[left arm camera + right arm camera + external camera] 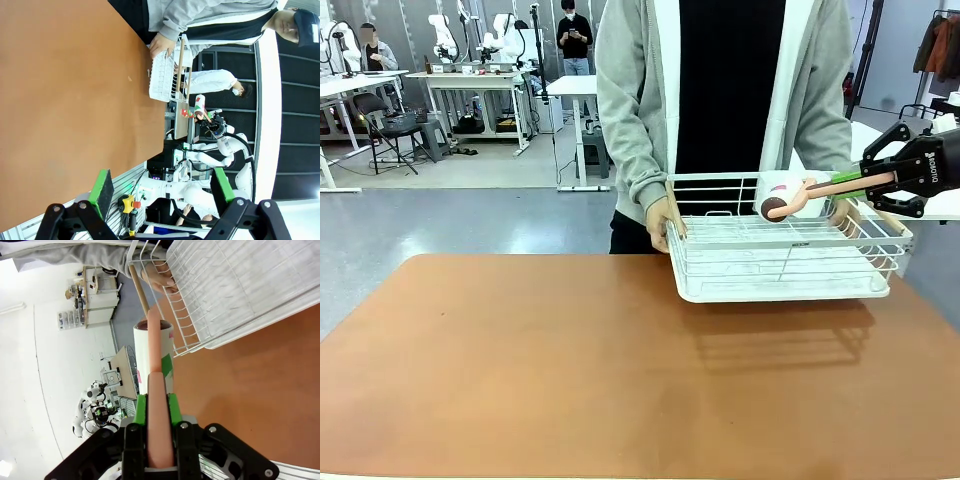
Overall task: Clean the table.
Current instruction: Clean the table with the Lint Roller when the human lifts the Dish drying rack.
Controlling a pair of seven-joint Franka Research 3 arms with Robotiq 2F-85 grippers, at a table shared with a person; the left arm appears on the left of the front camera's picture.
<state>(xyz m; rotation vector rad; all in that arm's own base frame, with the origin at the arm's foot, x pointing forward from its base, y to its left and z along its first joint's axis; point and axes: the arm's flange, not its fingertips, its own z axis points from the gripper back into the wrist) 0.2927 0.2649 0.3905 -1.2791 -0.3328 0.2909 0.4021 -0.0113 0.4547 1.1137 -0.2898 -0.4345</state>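
The reddish-brown table (570,370) spreads across the front view. At its far right a person holds a white wire rack (780,270) by the rim with both hands (663,220); the rack casts a shadow on the top below. My right gripper (855,181) is shut on the pink handle of a lint roller (790,197), whose white roll hangs over the rack's back part. The right wrist view shows the handle (155,365) clamped between the green pads (140,410) of my right gripper (156,405), beside the rack (225,295). My left gripper (162,189) is open, above the table's edge (65,100).
The person stands right behind the table's far edge, at the rack. White tables, chairs and other people are farther back in the room. The rack (162,80) and the lint roller (200,102) lie far from my left gripper.
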